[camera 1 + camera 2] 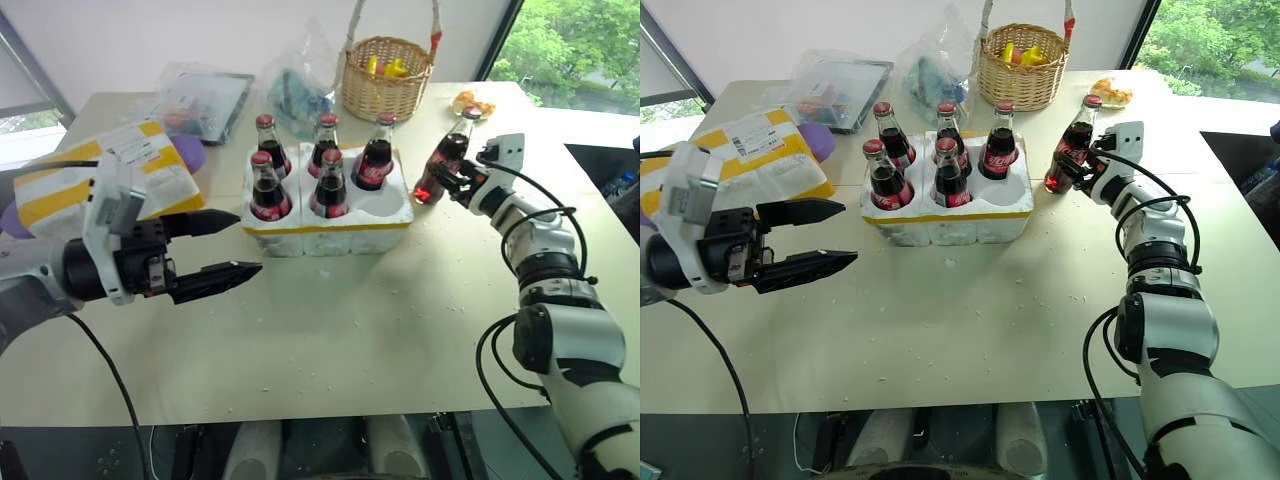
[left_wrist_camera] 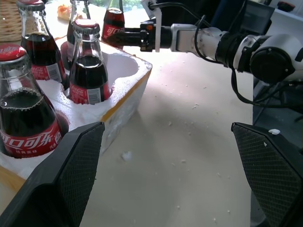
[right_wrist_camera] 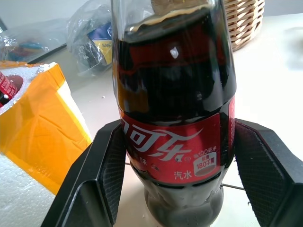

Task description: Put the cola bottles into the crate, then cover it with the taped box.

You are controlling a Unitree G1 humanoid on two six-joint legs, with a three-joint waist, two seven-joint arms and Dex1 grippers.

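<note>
Bottle point(image 1: 445, 160) six pinched by right gripper point(image 1: 447, 180); next lift into crate's point(image 1: 330, 222) near-right hole (left gripper point(image 1: 220, 247) spread).

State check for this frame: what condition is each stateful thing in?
crate: five holes filled, front right hole empty, uncovered
sixth cola bottle: capped, tilted on table, gripped
right gripper: shut on that bottle
left gripper: open, empty
taped box: off the crate, on table

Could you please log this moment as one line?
right pincer: shut on sixth cola bottle | crate: five bottles | left pincer: open
</note>
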